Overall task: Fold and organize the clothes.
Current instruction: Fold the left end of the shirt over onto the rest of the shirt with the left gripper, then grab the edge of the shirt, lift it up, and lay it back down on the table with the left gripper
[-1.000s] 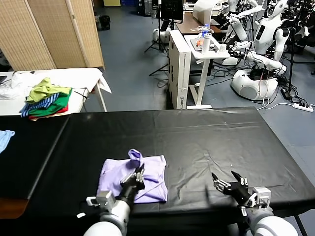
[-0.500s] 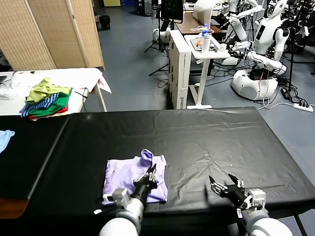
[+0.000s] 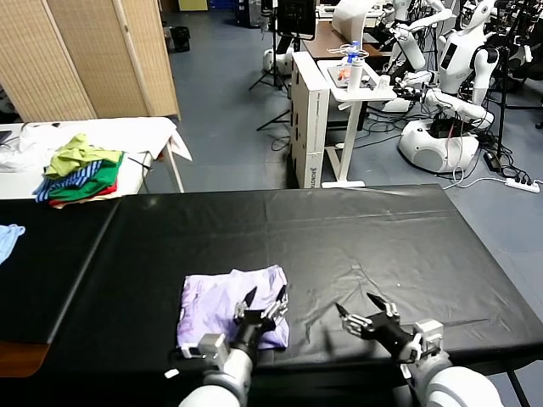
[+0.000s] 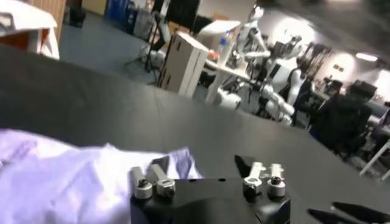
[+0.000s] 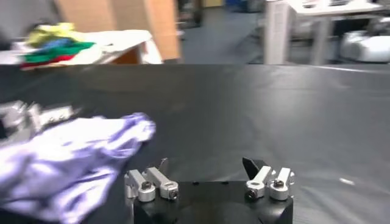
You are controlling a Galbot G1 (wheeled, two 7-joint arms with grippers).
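Looking down from the head view: the lavender T-shirt [image 3: 231,301] lies folded into a rough rectangle on the black table [image 3: 365,229], near the front edge and left of centre. Its long axis runs side to side, slightly wider than deep. My left gripper [image 3: 263,301] sits over the shirt's right-hand front corner, jaws spread wide, gripping no cloth that I can make out. My right gripper [image 3: 361,315] hovers over bare black cover, just right of the shirt, jaws also wide and empty. Left arm is plainly the nearer; the shirt lies to the left of my right fingers. Off task: the pile of garments [image 3: 81,168] on the white side table, and a light blue cloth [image 3: 7,237] at the far left edge.

Left wrist view: the shirt [image 4: 67,182] fills the near field beneath and beside my left gripper [image 4: 204,163]. Jaws stand apart with open table showing between them. A rumpled raised edge of fabric sits by one finger, which the head view flattens out. Judgement: whether the finger touches that edge I cannot tell.

Right wrist view: my right gripper [image 5: 207,164] is wide, nothing between the jaws. The shirt [image 5: 67,158] lies off to one side, apart from the fingers, with a bunched corner pointing towards them. This view also shows the clear gap of table between my right fingers and the cloth.
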